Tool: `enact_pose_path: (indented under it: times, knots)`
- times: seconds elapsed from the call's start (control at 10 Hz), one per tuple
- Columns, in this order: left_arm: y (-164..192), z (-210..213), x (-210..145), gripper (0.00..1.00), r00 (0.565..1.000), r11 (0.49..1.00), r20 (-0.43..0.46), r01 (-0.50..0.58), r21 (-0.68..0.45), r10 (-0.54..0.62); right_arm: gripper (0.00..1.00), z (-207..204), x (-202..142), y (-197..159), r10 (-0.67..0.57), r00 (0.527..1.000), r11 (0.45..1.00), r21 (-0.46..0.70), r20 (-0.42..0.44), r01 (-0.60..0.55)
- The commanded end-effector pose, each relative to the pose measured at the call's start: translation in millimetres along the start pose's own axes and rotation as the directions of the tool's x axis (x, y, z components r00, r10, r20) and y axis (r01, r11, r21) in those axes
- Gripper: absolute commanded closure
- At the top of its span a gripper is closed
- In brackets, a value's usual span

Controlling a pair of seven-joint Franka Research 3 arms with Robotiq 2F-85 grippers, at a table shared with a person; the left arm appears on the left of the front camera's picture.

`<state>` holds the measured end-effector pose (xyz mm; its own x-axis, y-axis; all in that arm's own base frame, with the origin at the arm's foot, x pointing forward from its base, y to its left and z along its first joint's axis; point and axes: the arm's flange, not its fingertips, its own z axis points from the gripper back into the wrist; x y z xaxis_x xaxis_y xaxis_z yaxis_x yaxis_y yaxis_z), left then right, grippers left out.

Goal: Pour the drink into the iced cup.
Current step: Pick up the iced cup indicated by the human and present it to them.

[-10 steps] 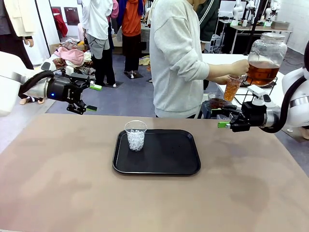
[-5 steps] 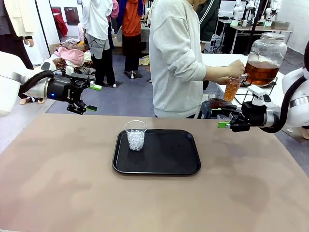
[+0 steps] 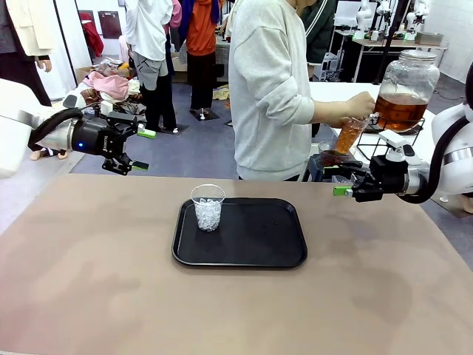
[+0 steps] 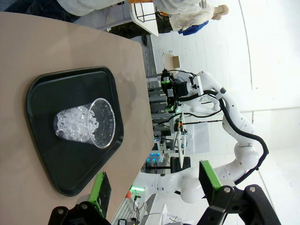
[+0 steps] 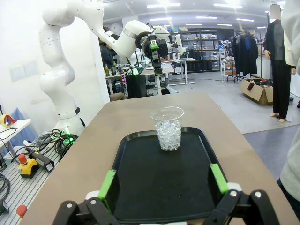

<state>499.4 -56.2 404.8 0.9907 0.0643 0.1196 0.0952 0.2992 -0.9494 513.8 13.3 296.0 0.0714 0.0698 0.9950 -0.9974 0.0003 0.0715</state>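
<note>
L gripper (image 3: 143, 150) hovers above the table's (image 3: 89, 281) far-left edge, approx 10 o'clock from the tray (image 3: 244, 260). Its jaws are apart w/ nothing betw them. The iced cup (image 3: 208, 207) stands upright in the tray's 10 o'clock corner, holding ice only, well apart from both grippers. At approx 2 o'clock from the tray, beyond the table, a person's hand (image 3: 361, 106) holds a clear cup (image 3: 348, 136) tilted, w/ the amber drink (image 3: 347, 140) inside. It's just beside a glass jar (image 3: 407, 85) holding more amber liquid. R gripper (image 3: 339, 181) hangs below that cup, jaws wide apart & empty. R wrist view: iced cup (image 5: 167, 128) at 12 o'clock, ahead of the spread fingers.
</note>
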Motion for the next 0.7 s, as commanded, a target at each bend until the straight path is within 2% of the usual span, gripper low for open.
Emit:
enact_pose_path:
  times: [0.0, 0.6]
  knots:
    - [-1.3, -0.2, -0.2, 0.00, 1.000, 1.000, 0.003, 0.003, 0.002, -0.003, 0.00, -0.2, 2.8, -1.6, 0.001, 1.000, 1.000, 0.002, -0.002, -0.001]
    - [-1.3, -0.2, -0.2, 0.00, 1.000, 1.000, 0.003, 0.003, 0.002, -0.003, 0.00, -0.2, 2.8, -1.6, 0.001, 1.000, 1.000, 0.002, -0.002, -0.001]
